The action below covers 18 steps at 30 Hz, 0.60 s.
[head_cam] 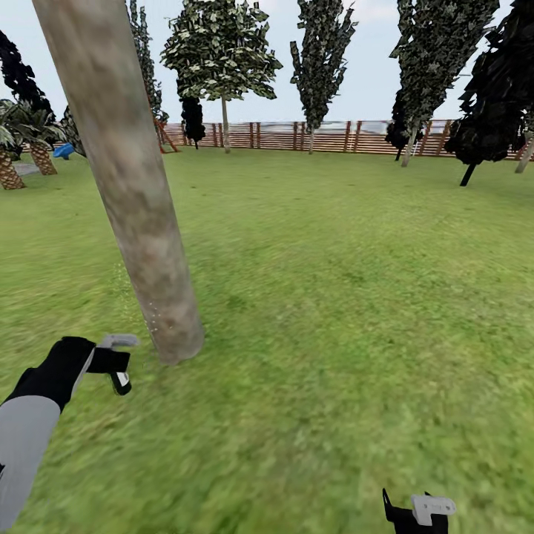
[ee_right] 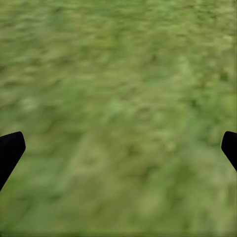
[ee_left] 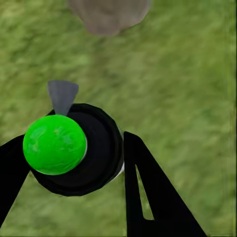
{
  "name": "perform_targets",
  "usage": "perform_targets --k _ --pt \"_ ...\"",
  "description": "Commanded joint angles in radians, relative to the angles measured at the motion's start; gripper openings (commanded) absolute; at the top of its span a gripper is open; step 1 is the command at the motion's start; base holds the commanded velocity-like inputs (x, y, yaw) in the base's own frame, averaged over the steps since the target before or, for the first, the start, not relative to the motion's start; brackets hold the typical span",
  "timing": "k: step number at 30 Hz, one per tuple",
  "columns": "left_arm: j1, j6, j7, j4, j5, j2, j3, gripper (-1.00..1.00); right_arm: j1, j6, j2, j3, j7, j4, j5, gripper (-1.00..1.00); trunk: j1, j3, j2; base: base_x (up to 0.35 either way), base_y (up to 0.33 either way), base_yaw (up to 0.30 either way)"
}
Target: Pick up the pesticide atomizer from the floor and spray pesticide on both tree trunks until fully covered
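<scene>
Nearest, at the lower edge of the head view, the right gripper (head_cam: 415, 512) pokes into sight over bare lawn (head_cam: 356, 311); in its own wrist view its two black fingertips (ee_right: 10, 150) sit at opposite edges of the picture with only grass between them, so the fingers stand wide apart and hold nothing.

Further to the robot's left, one arm with a grey forearm and black wrist ends in the left gripper (head_cam: 117, 363). Its wrist view shows two black fingers (ee_left: 148, 192) closed on either side of a single pesticide atomizer (ee_left: 74, 150), a round black body capped by a bright green dome, with one grey nozzle tip projecting from it toward the trunk base. In the head view a grey piece and a small white part show at that gripper.

Just beyond it rises one tree trunk (head_cam: 126, 170), thick, mottled beige and grey-brown, leaning slightly, its flared base planted in the grass near the gripper but apart from it. A few pale specks hang beside its lower part.

Farther back, two short palms stand at the left edge. Several tall dark conifers and one leafy tree (head_cam: 221, 48) line one brown slatted fence (head_cam: 334, 136), and one small blue object (head_cam: 64, 150) lies near the palms.
</scene>
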Motion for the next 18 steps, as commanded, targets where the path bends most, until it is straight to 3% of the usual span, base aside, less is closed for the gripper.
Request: perform_targets --k 1,2,4,6,10,12,15,18 --pt "-0.002 0.003 -0.054 -0.002 -0.015 -0.005 -0.040 -1.00 -0.001 -0.003 0.000 -0.005 -0.004 0.001 0.011 1.00 0.000 -0.001 0.000 0.000 0.000 0.000" --pt "-0.003 0.006 -0.077 -0.003 -0.015 -0.008 -0.075 -1.00 -0.001 -0.003 0.000 -0.005 -0.004 0.001 0.011 1.00 0.000 -0.001 0.000 0.000 0.000 0.000" --pt "-0.003 0.011 -0.136 -0.005 -0.014 -0.013 -0.178 -1.00 -0.001 -0.003 0.000 -0.005 -0.004 0.001 0.011 1.00 0.000 -0.001 0.000 0.000 0.000 0.000" --pt "0.001 0.013 -0.176 -0.007 -0.015 -0.010 -0.219 -1.00 -0.001 -0.003 0.000 -0.006 -0.004 0.001 0.011 1.00 0.000 -0.001 0.000 0.000 0.000 0.000" --pt "-0.002 0.015 -0.194 -0.007 -0.013 0.053 -0.224 -1.00 -0.001 -0.003 0.000 -0.006 -0.004 0.001 0.011 1.00 0.000 -0.001 0.000 0.172 0.126 0.000" --pt "-0.003 0.016 -0.200 -0.007 -0.012 0.066 -0.221 -1.00 -0.001 -0.003 0.000 -0.006 -0.004 0.001 0.011 1.00 0.000 -0.001 0.000 0.263 0.198 0.000" --pt "-0.004 0.017 -0.203 -0.008 -0.012 0.072 -0.219 -1.00 -0.001 -0.003 0.000 -0.005 -0.004 0.001 0.011 1.00 0.000 -0.001 0.000 0.245 0.188 0.000" --pt "-0.003 0.078 -0.205 -0.102 -0.009 0.026 -0.224 -1.00 -0.001 -0.003 0.000 -0.006 -0.004 0.001 0.011 1.00 0.000 -0.001 0.000 0.016 0.012 0.000"
